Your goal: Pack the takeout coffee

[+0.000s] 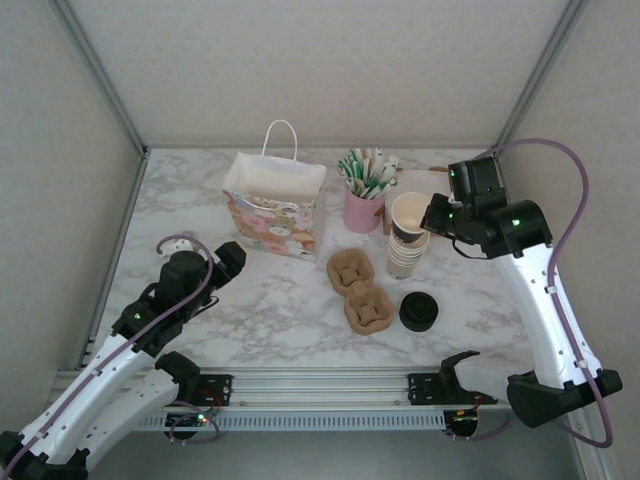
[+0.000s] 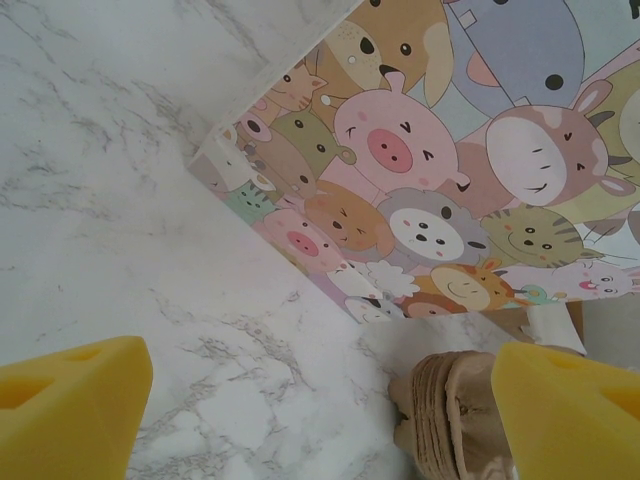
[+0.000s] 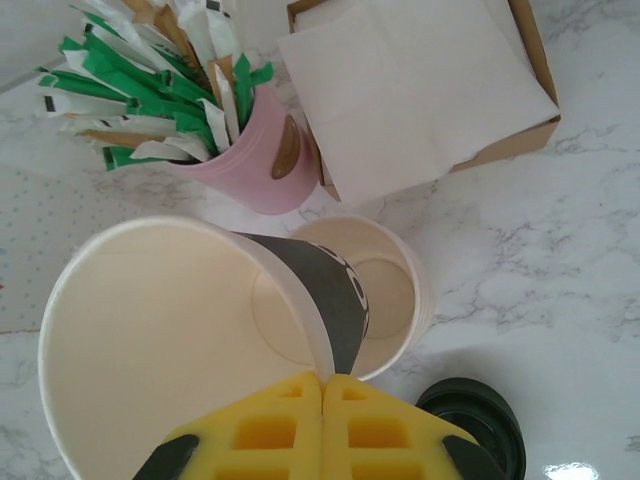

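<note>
Right gripper point(image 3: 322, 388): yellow fingers are pressed together, clamped on the rim wall of a lidless cream paper cup point(image 3: 170, 330) with a dark band round its side. The cup is held tilted, mouth toward the wrist camera, directly over the stack of cups point(image 3: 390, 290). Whether its base is clear of the stack's top cup cannot be told. That held cup is the task's cup, seen at right-centre of the table point(image 1: 290, 315) in the top view and carrying no lid. Black lids point(image 3: 475, 418) are seen just beside the stack on its near side, flat on the marble and apart from the gripper. Behind the stack a pink holder point(image 3: 255, 175) is stood upright, stuffed with green and white packets point(image 3: 150, 95). To its right, white napkins point(image 3: 410, 90) are laid in a brown box point(image 3: 533, 70).

Left gripper point(image 2: 320, 420): fingers are spread wide with only marble between them, and nothing is gripped. It is held high over the table's left part, pointed toward the bag. A cartoon-animal gift bag point(image 2: 450, 170) is stood upright ahead of it, not touched, with its top open and a white handle up in the top view. A brown pulp cup carrier point(image 2: 440, 410) is seen near the right-hand finger in the wrist view. It lies flat between the bag and the black lids, and no cup is seated in it.
</note>
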